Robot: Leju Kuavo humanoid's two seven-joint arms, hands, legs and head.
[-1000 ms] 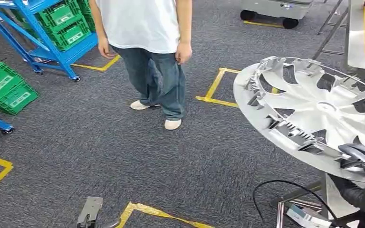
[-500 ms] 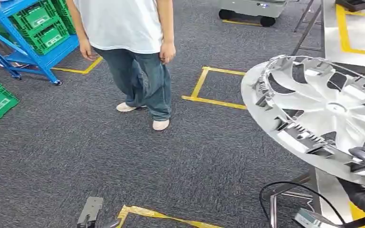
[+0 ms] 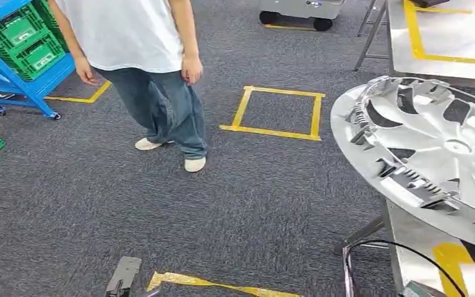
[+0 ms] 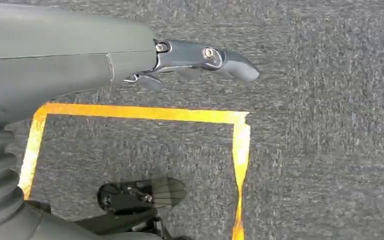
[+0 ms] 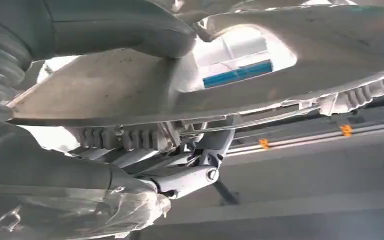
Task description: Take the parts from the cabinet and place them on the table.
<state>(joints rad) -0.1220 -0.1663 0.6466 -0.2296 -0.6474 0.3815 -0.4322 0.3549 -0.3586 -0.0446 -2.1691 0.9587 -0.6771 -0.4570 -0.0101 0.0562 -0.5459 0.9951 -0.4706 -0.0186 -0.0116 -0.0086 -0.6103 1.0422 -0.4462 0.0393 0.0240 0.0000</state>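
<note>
Blue rack (image 3: 18, 80) with green crates (image 3: 21, 40) stands far left on the carpet. A person (image 3: 142, 68) stands beside it, near a yellow tape square (image 3: 275, 111). The left hand (image 4: 200, 57) hangs over the floor, fingers apart, holding nothing. At right, the right hand (image 5: 130, 115) grips the silver wheel cover (image 3: 433, 142) by its rim, above the table (image 3: 451, 43)

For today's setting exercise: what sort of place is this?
Probably a factory or workshop floor: yellow tape squares on the carpet, green crates on a blue rack, and a metal table.
</note>
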